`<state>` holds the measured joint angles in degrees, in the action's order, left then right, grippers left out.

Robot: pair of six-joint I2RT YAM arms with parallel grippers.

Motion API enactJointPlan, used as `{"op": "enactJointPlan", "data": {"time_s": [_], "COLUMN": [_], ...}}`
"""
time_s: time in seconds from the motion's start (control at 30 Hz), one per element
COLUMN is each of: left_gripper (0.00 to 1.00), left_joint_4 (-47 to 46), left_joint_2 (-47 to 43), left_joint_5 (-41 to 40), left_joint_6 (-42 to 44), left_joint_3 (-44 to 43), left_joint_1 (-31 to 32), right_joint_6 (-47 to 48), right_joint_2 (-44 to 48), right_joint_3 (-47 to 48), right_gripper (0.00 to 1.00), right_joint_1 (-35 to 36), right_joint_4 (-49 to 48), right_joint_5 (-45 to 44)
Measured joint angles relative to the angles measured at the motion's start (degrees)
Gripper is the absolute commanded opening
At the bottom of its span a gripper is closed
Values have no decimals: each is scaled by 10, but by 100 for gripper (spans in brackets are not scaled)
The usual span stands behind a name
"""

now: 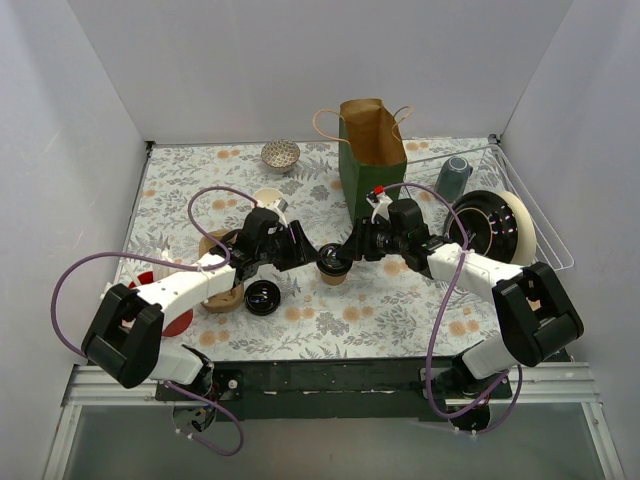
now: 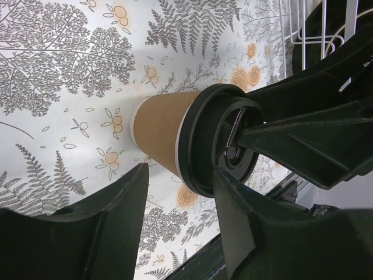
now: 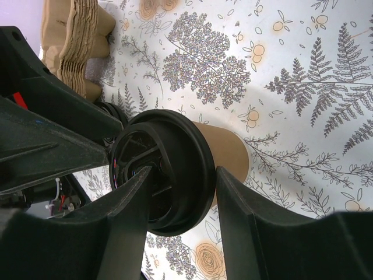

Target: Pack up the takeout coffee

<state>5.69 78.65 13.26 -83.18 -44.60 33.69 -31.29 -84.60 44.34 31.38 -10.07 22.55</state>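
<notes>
The left end effector [image 1: 303, 247] and right end effector [image 1: 352, 243] met at the takeout coffee [image 1: 334, 266], which stood upright mid-surface, in front of the green paper bag [image 1: 372, 160]. Each wrist view showed its own fingers straddling the black lid, jaws part open; whether either actually pinched it, I couldn't tell from these angles. A spare black lid [image 1: 262, 297] lay on the floral surface [image 1: 400, 310] near the left arm, with a white wire rack [image 1: 535, 215] off right.

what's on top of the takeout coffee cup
A round black sip lid sits on the tan takeout coffee cup, with both grippers closing in at the lid. The lid covers the cup's inside, so its contents cannot be seen.
</notes>
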Motion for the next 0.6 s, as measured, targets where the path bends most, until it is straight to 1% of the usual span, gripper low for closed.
{"op": "enactJointPlan", "data": {"time_s": [0.07, 0.2, 0.3, 0.6], "left_gripper": [48, 45, 45, 46], "left_joint_4": [6, 26, 37, 28], "left_joint_2": [-3, -12, -12, -11], "left_joint_5": [-4, -16, -22, -17], "left_joint_6": [-1, -1, -2, -1], "left_joint_3": [0, 0, 0, 0], "left_joint_1": [0, 0, 0, 0], "right_joint_6": [0, 0, -1, -1], "right_joint_2": [0, 0, 0, 0], "right_joint_3": [0, 0, 0, 0], "right_gripper": [52, 52, 52, 51], "right_joint_1": [0, 0, 0, 0], "right_joint_4": [0, 0, 0, 0], "right_joint_5": [0, 0, 0, 0]}}
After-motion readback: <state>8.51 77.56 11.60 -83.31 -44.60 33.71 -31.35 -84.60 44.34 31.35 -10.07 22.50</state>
